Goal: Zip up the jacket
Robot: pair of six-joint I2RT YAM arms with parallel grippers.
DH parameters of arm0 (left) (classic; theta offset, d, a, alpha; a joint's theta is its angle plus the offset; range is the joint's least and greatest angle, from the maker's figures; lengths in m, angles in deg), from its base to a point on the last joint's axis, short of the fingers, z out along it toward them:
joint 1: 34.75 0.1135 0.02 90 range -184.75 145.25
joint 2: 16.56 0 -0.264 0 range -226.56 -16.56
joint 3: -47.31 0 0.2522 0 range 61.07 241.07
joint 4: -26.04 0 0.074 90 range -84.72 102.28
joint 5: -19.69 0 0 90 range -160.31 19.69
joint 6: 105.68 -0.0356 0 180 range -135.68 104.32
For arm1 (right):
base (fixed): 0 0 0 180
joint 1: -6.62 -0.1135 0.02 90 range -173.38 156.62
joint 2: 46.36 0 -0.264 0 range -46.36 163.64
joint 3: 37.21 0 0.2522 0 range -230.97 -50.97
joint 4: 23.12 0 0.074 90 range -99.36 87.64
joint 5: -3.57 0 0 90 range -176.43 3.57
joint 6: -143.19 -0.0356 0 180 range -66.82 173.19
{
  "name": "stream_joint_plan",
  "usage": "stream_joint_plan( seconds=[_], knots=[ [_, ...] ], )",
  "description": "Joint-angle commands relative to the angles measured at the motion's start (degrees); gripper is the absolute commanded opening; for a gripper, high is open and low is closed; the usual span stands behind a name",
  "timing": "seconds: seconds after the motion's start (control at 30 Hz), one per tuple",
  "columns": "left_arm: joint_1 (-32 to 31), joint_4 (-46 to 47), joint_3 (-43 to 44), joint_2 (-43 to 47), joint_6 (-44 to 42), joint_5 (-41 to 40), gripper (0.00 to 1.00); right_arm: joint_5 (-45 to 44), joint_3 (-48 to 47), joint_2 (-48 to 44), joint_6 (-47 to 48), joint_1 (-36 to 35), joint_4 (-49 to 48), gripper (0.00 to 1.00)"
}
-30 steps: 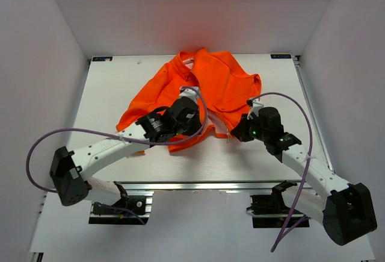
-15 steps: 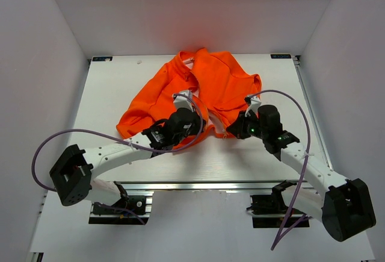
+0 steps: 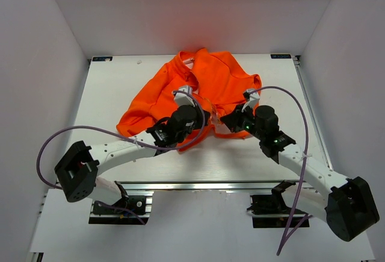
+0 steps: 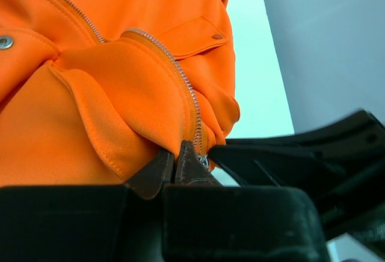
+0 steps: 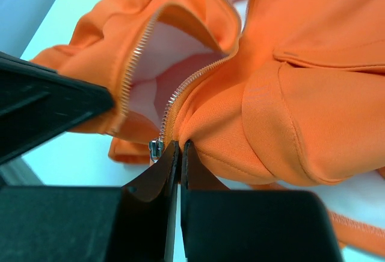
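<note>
The bright orange jacket (image 3: 219,81) lies crumpled on the white table, front open, pale lining showing. My left gripper (image 3: 203,122) is shut on the hem of one front panel (image 4: 120,93), right beside its zipper teeth (image 4: 183,81). My right gripper (image 3: 226,119) is shut on the hem of the other panel (image 5: 264,117), with the silver zipper slider (image 5: 156,149) just left of its fingertips (image 5: 171,153). The two grippers face each other a few centimetres apart at the jacket's near edge. Each wrist view shows the other gripper as a dark shape.
The white table (image 3: 114,87) stretches left and right of the jacket, boxed in by pale walls. A purple cable (image 3: 60,138) loops off the left arm and another (image 3: 301,123) arcs over the right arm. A flap pocket with a snap (image 4: 212,35) lies behind the left fingers.
Both grippers have moved towards each other, drawing the two lower front edges of the jacket closer together. Both have stayed shut on the fabric.
</note>
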Motion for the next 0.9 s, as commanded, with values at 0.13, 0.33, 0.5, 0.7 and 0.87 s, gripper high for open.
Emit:
stream_joint_plan(
  seconds=[0.13, 0.33, 0.5, 0.7, 0.87],
  knots=[
    [-0.3, -2.4, 4.9, -0.2, 7.2, -7.4, 0.00, -9.1, 0.7, -2.8, 0.6, -4.6, -9.7, 0.00],
    [-0.8, -0.3, 5.8, -1.0, 7.8, -9.0, 0.00, -12.0, 1.8, -3.2, 0.6, -5.8, -11.7, 0.00],
    [-1.1, -0.1, 6.5, -1.8, 7.7, -9.5, 0.00, -12.8, 1.0, -2.9, 1.6, -6.4, -11.0, 0.00],
    [-1.7, 0.1, 6.9, -2.0, 7.6, -10.9, 0.00, -14.6, 0.2, -2.2, 1.7, -7.0, -10.5, 0.00],
    [-2.1, -0.9, 8.7, -4.2, 7.6, -11.3, 0.00, -13.5, -0.5, -1.1, 1.7, -7.3, -10.1, 0.00]
  ],
)
